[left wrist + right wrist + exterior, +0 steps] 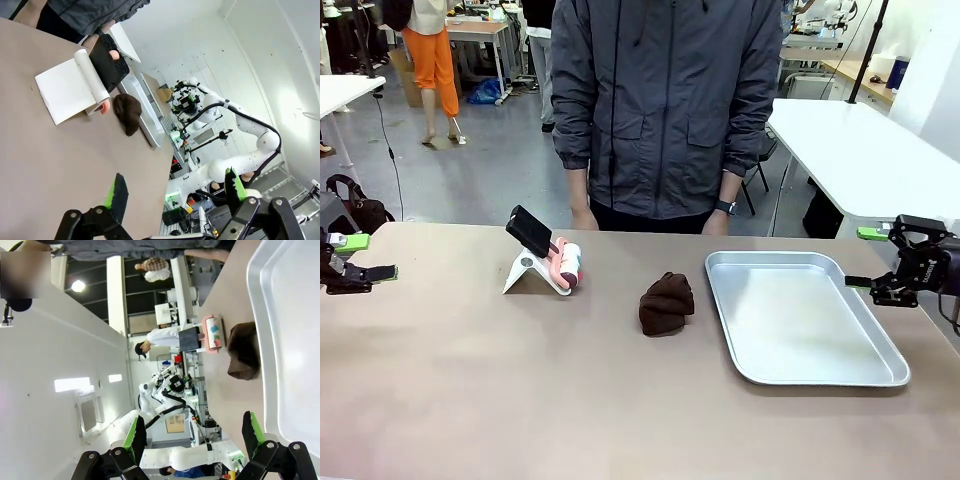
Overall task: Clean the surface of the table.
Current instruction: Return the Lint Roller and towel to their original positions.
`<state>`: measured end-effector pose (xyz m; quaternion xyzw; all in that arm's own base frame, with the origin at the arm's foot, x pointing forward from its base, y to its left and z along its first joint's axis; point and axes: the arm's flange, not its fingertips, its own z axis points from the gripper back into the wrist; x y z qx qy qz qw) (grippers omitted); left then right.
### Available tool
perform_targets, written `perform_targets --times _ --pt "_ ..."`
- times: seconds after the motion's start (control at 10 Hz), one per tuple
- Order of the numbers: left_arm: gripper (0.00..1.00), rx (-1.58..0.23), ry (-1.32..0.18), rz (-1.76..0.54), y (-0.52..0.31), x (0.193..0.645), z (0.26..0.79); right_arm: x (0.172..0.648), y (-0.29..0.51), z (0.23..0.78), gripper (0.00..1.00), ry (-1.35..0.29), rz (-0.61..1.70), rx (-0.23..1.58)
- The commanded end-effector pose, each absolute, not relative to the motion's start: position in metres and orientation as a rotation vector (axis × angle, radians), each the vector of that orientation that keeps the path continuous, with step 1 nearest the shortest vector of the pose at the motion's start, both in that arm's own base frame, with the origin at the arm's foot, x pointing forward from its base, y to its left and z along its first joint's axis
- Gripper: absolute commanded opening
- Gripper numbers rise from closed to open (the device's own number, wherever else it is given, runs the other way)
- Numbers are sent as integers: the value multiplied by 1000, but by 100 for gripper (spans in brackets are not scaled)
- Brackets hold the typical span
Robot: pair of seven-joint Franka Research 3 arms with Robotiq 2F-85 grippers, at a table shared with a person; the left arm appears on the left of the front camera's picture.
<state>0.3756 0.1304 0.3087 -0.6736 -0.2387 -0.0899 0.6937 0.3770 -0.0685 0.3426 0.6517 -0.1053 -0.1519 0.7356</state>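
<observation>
The brownish-tan table (520,380) stretches across the front view. A crumpled dark brown cloth (666,303) lies near its middle, just left of a shiny silver tray (800,315). My left gripper (368,257) hovers open at the far left edge, holding nothing. At the right edge, beside the tray, my right gripper (866,258) is open and holds nothing. In the left wrist view my left gripper (175,190) looks over the table (50,160) toward the cloth (127,113). The right wrist view has my right gripper (194,432) facing the cloth (243,357) and the tray (290,340).
A black phone (530,232) leans on a white stand (525,272) left of centre, with a pink-and-white roll (567,266) beside it. A person in a grey jacket (665,100) stands at the far edge, hands down by the table. White tables stand behind.
</observation>
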Motion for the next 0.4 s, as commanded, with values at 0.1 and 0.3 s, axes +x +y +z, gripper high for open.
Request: perform_targets --times 0.1,0.3 --pt "100 -1508 -536 -212 131 370 309 377 -66 348 100 -222 -336 1434" --pt "100 -1508 -536 -212 131 370 309 377 -66 348 100 -222 -336 1434"
